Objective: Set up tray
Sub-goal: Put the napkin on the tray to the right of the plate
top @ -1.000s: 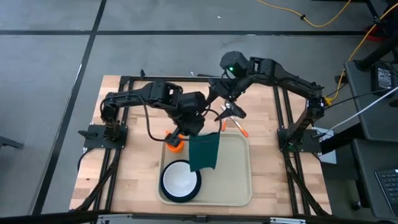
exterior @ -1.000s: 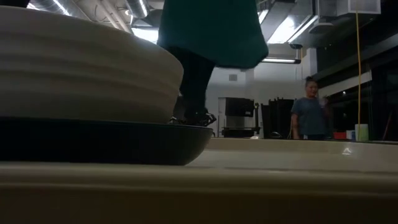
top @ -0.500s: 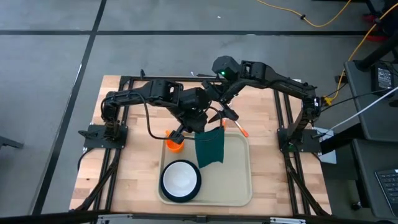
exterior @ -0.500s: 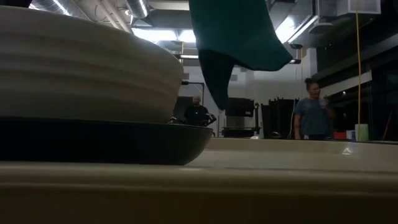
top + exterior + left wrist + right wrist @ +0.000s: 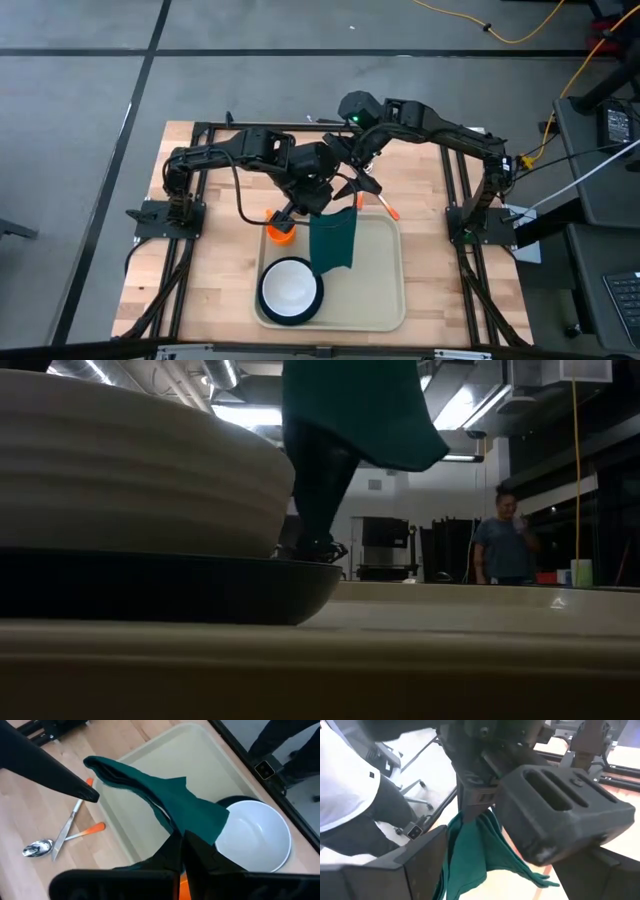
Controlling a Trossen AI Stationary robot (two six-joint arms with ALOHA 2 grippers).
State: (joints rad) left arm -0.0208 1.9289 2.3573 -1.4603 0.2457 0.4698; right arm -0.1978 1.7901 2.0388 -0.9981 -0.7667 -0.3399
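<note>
— Where's the tray (image 5: 378,290)?
— At the bench's near edge, a white bowl (image 5: 290,287) in its near-left corner.
— The 2 grippers?
— Left gripper (image 5: 322,203), jaws clamped on a green napkin (image 5: 334,243) hanging over the tray's far edge. Right gripper (image 5: 358,183) beside it, jaws apart.

Overhead evenly lit — low view dim, backlit by ceiling lights (image 5: 470,405).

Grey floor (image 5: 80,90) with dark seams runs around the wooden desk (image 5: 225,270). A yellow cable (image 5: 520,35) snakes across it. Overhead, ducts and bright ceiling lights (image 5: 245,415); a person (image 5: 497,540) stands by dark cabinets (image 5: 385,545).
</note>
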